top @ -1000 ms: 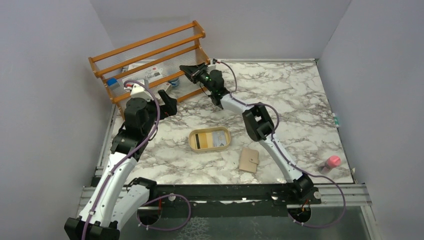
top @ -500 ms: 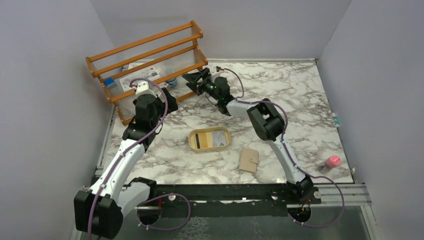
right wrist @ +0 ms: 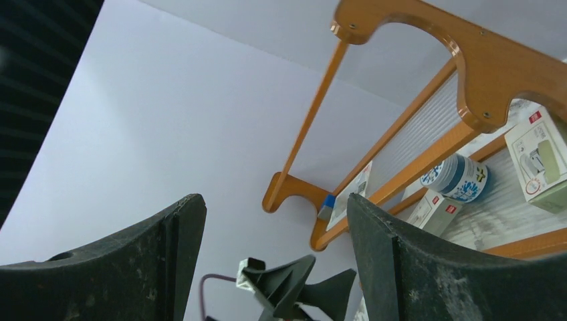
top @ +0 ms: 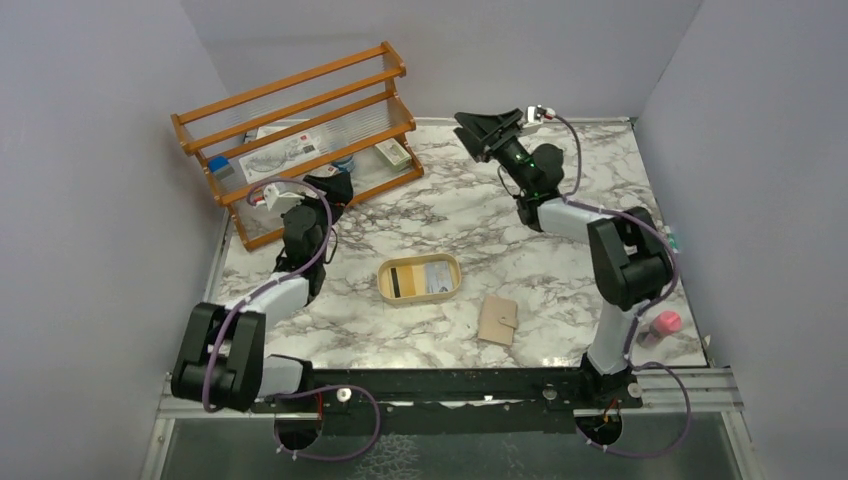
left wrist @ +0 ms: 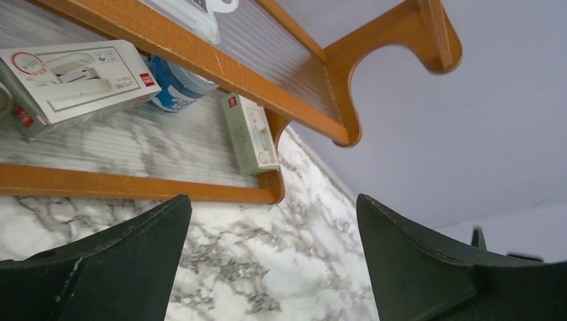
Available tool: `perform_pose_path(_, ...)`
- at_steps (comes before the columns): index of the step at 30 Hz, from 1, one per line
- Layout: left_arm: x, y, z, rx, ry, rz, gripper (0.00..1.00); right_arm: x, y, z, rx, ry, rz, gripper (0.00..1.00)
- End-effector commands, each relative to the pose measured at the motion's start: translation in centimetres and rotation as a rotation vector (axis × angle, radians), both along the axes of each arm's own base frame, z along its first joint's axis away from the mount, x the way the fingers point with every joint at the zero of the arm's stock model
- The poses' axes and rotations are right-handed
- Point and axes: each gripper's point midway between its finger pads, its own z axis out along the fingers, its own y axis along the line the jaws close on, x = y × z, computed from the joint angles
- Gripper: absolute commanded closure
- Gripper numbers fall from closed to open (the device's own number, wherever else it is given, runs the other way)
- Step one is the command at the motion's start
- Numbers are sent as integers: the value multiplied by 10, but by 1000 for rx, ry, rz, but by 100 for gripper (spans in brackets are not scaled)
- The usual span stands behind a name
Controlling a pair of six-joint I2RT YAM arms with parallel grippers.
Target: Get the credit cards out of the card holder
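The tan card holder [top: 497,320] lies flat on the marble table, right of the middle, with nothing touching it. Left of it, the credit cards lie in an oval cream tray [top: 383,291]: one with a black stripe [top: 400,283], one light blue [top: 437,278]. My left gripper [top: 331,187] is well above the table by the front of the wooden rack, open and empty; in its wrist view the left gripper [left wrist: 273,198] spans bare marble. My right gripper [top: 487,131] is raised at the back of the table, open and empty. In its own wrist view the right gripper [right wrist: 274,198] points toward the rack.
An orange wooden rack [top: 300,105] stands at the back left, holding small boxes [left wrist: 249,132] and a blue-white tin [left wrist: 175,83]. A pink object [top: 665,323] sits at the table's right edge. Grey walls close in on three sides.
My right gripper opened and swung from the rack toward the back right. My left arm folded down, its gripper now well above the table before the rack. A small box now shows on the rack's lower shelf.
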Motion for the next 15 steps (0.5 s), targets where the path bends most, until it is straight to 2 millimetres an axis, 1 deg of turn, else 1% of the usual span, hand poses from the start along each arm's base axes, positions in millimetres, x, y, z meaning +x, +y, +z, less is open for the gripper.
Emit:
perform_pose_path(1,18,10,51,-272,-281,57,7,-43,-19,25,-37,-92,8,17)
perform_pose_path(5,39,6,65,-362,-399,4,8,-63,-41,26,-82,-99,-35,18)
perform_pose_path(9,62,4,60,-490,-462,-32,11,-74,-59,19,-98,-63,-64,18)
perform_pose_path(12,73,7,58,-498,-494,-33,13,-84,-73,15,-109,-47,-82,18)
perform_pose_path(14,83,11,55,-495,-488,-19,14,-92,-79,14,-127,-42,-84,18)
perform_pose_path(15,87,12,53,-503,-486,-17,14,-96,-83,16,-133,-45,-90,18)
